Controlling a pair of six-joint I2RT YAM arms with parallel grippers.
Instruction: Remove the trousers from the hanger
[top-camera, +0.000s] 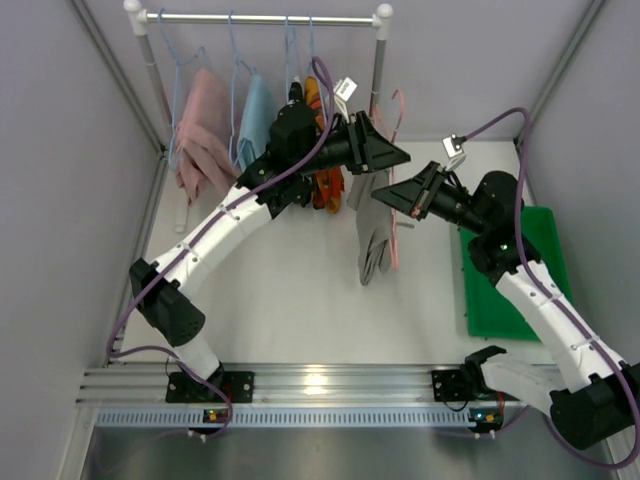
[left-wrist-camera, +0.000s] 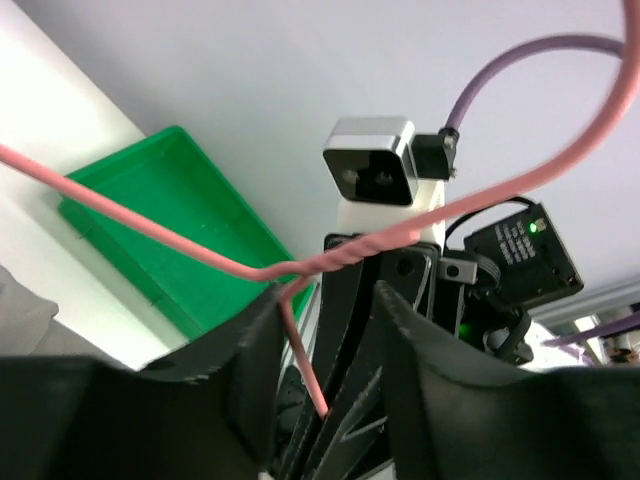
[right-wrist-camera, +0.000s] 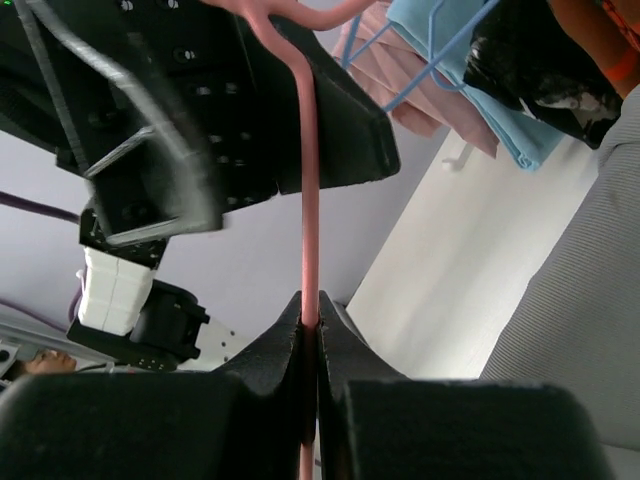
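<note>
Evidently, the grey trousers (top-camera: 374, 238) are not yet freed: their pink hanger (right-wrist-camera: 308, 200) is pinched by the right tool (right-wrist-camera: 310, 305) and straddled by the spread left tool (left-wrist-camera: 330, 297).

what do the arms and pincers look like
The left arm and right arm have white links and black joints. The left pincer and right pincer are black, with wide wedge-shaped fingers. A purple cable runs along each arm to a white-and-silver camera at the wrist.
</note>
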